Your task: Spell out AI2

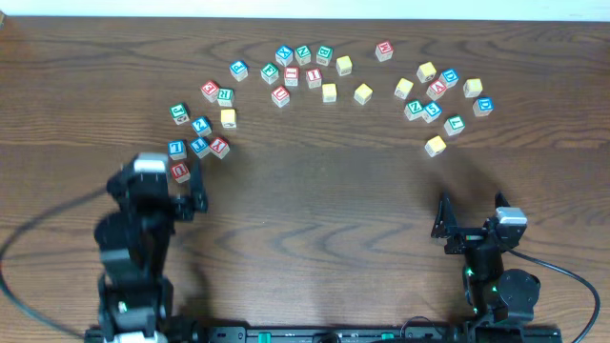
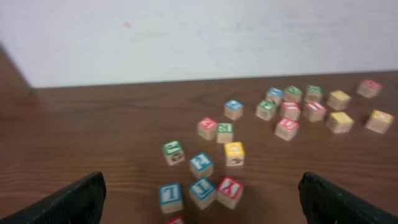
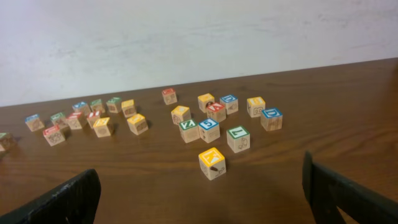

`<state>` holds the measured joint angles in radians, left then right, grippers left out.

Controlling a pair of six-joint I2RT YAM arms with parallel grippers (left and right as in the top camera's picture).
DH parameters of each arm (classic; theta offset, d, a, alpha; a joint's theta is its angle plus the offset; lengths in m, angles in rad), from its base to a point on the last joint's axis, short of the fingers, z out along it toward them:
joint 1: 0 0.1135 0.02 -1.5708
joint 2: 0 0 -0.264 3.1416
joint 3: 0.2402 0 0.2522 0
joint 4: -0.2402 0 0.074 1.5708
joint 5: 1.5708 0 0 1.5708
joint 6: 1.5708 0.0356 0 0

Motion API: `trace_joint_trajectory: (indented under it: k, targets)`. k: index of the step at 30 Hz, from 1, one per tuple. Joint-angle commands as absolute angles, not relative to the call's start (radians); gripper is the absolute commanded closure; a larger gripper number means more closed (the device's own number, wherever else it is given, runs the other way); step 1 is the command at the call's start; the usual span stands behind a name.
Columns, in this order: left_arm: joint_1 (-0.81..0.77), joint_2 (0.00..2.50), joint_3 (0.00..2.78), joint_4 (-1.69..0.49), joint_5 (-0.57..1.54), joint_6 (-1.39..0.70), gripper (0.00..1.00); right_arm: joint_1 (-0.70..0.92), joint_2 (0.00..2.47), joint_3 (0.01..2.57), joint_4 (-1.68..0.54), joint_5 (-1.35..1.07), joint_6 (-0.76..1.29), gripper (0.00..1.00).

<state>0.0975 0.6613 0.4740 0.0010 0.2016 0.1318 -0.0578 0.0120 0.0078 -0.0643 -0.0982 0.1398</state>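
Looked like robotics lab or test bench. Two robot arms, left arm and right arm, stood at near edge of dark wood-grain table. Black cables ran from arm bases in wide loops over table. Black mounting rail lay along near edge between bases. Small green lights glowed on right arm base. Plain white wall rose directly behind table. Wooden letter blocks lay scattered over far half.

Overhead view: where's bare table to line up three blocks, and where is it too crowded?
Bare wood spans the middle, between left claw and right claw. The far side is crowded with letter blocks: left cluster beside the left claw, top-centre cluster, right cluster.
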Motion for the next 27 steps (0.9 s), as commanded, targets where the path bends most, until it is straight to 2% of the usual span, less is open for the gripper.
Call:
trace_joint_trajectory:
  k: [1,10,13,15,18,27]
  targets:
    - [0.101,0.818,0.618,-0.039,0.324,0.137,0.02,-0.064,0.007,0.006,-0.068,-0.104,0.126,0.01]
    - [0.101,1.229,1.08,-0.364,0.565,0.138,0.02,-0.064,0.007,0.006,-0.068,-0.104,0.126,0.01]
    - [0.101,1.331,1.205,-0.398,0.664,0.138,0.02,-0.064,0.007,0.006,-0.067,-0.104,0.126,0.01]
    - [0.099,1.39,1.263,-0.355,0.733,0.137,0.02,-0.064,0.007,0.006,-0.067,-0.104,0.126,0.01]
    - [0.099,1.443,1.274,-0.177,0.811,0.137,0.02,-0.064,0.007,0.006,-0.061,-0.121,0.146,0.01]
    - [0.054,1.598,1.274,0.023,0.82,0.062,0.02,-0.064,0.03,0.056,0.027,-0.261,0.149,0.01]
